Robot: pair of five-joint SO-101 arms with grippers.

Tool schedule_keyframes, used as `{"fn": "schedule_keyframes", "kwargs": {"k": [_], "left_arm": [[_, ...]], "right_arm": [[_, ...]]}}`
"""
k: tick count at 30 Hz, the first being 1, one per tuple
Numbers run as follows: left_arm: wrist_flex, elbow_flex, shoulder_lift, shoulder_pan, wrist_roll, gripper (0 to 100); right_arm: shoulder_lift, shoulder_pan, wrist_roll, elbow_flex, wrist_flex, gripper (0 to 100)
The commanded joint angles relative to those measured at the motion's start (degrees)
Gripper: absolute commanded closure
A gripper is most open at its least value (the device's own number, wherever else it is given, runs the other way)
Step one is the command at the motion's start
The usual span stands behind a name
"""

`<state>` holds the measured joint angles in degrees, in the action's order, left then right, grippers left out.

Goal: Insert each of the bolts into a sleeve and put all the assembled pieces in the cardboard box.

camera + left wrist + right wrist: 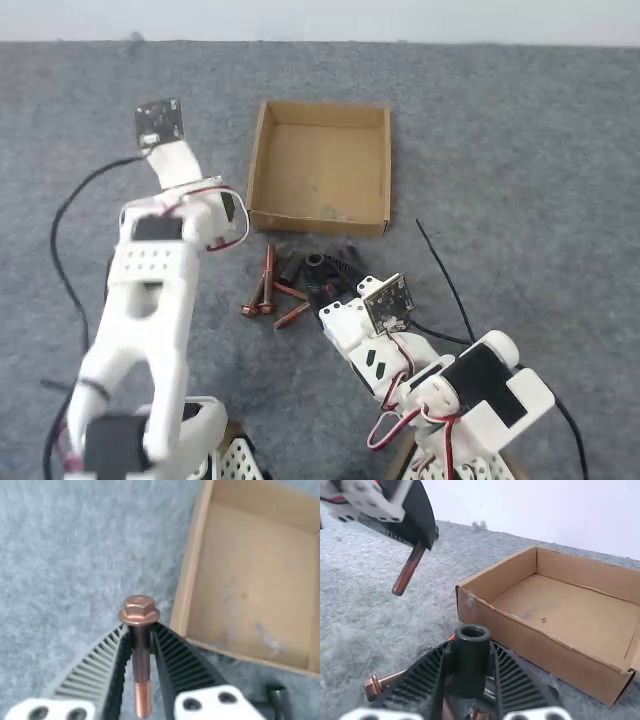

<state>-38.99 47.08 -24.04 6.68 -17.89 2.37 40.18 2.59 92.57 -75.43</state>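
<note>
- Two arms at a grey desk (520, 150), each gripper loaded.
- Left gripper (141, 627): closed on a copper bolt (141, 655), pinching the shank just under the hex head. The threaded end sticks out back between the fingers.
- The same bolt (408, 570) seen from the right wrist: held up off the desk, tilted, threaded end down. It is left of the box and well apart from the sleeve.
- Loose bolts (268, 285): about four in a small heap on the desk, just in front of the box's front-left corner, between the two arms.
- Box (318, 222): open cardboard tray, centre-back of the desk, nothing inside. Its left wall (187, 580) is just beside the held bolt in the left wrist view.
- Right gripper (470, 656): clamped on a black sleeve (471, 642), fingers on either side of the barrel. The sleeve is upright with its open bore up.
- In the high view that sleeve (315, 262) sits just in front of the box's front wall, right of the bolt heap. Whether it touches the desk, cannot tell.
- At least two more dark sleeves lie on the desk near the box's front wall.
- Black cable (445, 275) runs over the desk, right of the right gripper.
</note>
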Motion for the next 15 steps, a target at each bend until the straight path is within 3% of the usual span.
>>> {"fn": "schedule_keyframes", "kwargs": {"k": [1,6,15], "left_arm": [[11.8,7.1,-10.3,-0.5,-0.7,99],[20.7,16.6,-17.6,-3.6,-0.8,99],[21.6,22.6,-28.5,-8.8,-0.8,99]], "right_arm": [[-1.7,-0.8,0.4,-1.8,0.0,99.2],[-1.7,-0.8,0.4,-1.7,0.0,99.2],[-1.7,-0.8,0.4,-2.2,3.1,99.2]]}}
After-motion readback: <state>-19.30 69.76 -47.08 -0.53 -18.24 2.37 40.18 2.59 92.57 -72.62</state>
